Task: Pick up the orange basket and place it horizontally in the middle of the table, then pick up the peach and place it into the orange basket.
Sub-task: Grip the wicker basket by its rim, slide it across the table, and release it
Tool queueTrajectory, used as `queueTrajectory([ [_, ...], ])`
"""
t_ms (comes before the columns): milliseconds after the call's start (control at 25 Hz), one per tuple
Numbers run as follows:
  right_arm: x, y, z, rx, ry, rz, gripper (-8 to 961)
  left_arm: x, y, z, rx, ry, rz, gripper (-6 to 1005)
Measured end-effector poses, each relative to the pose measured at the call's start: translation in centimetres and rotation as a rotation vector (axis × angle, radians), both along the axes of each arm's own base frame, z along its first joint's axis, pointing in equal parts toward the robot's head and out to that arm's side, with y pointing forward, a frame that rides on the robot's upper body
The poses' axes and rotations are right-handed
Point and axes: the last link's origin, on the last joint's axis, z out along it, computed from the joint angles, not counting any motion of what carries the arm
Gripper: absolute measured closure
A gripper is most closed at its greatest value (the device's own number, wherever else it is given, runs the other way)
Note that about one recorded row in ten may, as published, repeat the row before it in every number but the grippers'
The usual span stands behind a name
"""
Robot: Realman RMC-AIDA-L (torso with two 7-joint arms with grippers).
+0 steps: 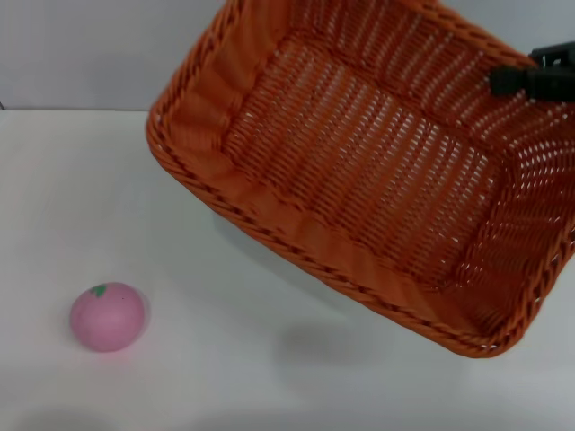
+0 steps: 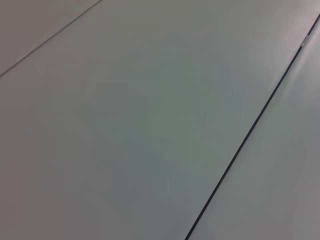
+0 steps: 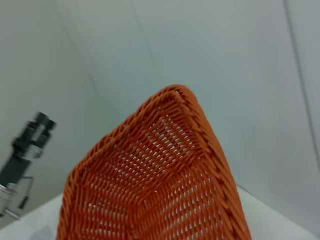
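Note:
The orange basket hangs tilted above the white table at the right, its open side facing me. My right gripper is a black piece at the basket's far right rim and is shut on that rim. The right wrist view looks along the basket from the held side, with its far corner raised against the wall. The peach, pink with a small green leaf mark, rests on the table at the front left, well apart from the basket. My left gripper shows at the left edge of the right wrist view.
A pale wall rises behind the table. The left wrist view holds only grey panels with a dark seam. My grey and black left gripper stands at the edge of the right wrist view, beyond the basket.

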Motion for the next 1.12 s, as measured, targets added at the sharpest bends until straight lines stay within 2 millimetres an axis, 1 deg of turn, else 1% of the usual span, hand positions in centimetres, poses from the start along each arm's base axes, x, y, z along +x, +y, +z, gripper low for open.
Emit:
queueTrajectory([
  [120, -0.8, 0.0, 0.7, -0.007, 0.003, 0.061, 780, 0.0, -0.1, 0.0, 0.001, 0.000, 0.002, 355],
  [160, -1.6, -0.1, 1.0, -0.019, -0.017, 0.145, 779, 0.0, -0.1, 0.0, 0.001, 0.000, 0.002, 355],
  [200, -1.6, -0.1, 1.0, -0.019, -0.017, 0.145, 778, 0.0, -0.1, 0.0, 0.001, 0.000, 0.002, 355],
  [240, -2.5, -0.2, 1.1, -0.039, -0.038, 0.229, 778, 0.0, -0.1, 0.0, 0.001, 0.000, 0.003, 355],
  [280, -2.5, -0.2, 1.1, -0.039, -0.038, 0.229, 777, -0.1, -0.1, 0.0, 0.001, -0.001, 0.003, 356],
  [360, -3.7, -0.1, 0.8, -0.087, -0.089, 0.323, 775, 0.0, 0.0, 0.0, -0.001, -0.002, 0.003, 356],
  [440, -4.0, 0.0, 0.5, -0.106, -0.105, 0.343, 774, 0.0, 0.0, 0.0, -0.001, -0.002, 0.003, 356],
  [520, -4.6, 0.2, -0.5, -0.156, -0.150, 0.382, 772, 0.0, 0.1, 0.0, -0.002, -0.003, 0.002, 356],
  [560, -4.7, 0.6, -1.6, -0.198, -0.183, 0.394, 771, 0.0, 0.1, 0.0, -0.002, -0.003, 0.000, 356],
  [600, -4.7, 0.6, -1.6, -0.198, -0.183, 0.394, 771, 0.0, 0.1, 0.0, -0.002, -0.003, 0.000, 357],
  [720, -4.4, 1.1, -3.8, -0.256, -0.214, 0.393, 768, 0.1, 0.2, -0.1, -0.003, -0.002, -0.002, 357],
  [760, -4.1, 1.5, -5.3, -0.271, -0.217, 0.387, 768, 0.1, 0.2, -0.1, -0.004, -0.002, -0.003, 357],
  [800, -4.1, 1.5, -5.3, -0.271, -0.217, 0.387, 767, 0.1, 0.2, -0.1, -0.004, -0.002, -0.003, 358],
  [840, -3.8, 1.6, -6.6, -0.284, -0.210, 0.387, 766, 0.1, 0.2, -0.1, -0.004, -0.003, -0.003, 358],
  [880, -3.8, 1.6, -6.6, -0.284, -0.210, 0.387, 765, 0.1, 0.2, -0.1, -0.003, -0.004, -0.004, 358],
  [920, -3.7, 1.7, -7.2, -0.287, -0.207, 0.388, 765, 0.1, 0.3, -0.1, -0.003, -0.007, -0.006, 358],
  [960, -3.4, 1.9, -8.2, -0.290, -0.195, 0.383, 764, 0.2, 0.3, -0.2, -0.003, -0.010, -0.008, 358],
  [1000, -3.4, 1.9, -8.2, -0.290, -0.195, 0.383, 763, 0.2, 0.3, -0.2, -0.003, -0.010, -0.008, 359],
  [1120, -2.9, 2.2, -9.2, -0.277, -0.183, 0.369, 761, 0.2, 0.4, -0.2, -0.003, -0.010, -0.010, 359],
])
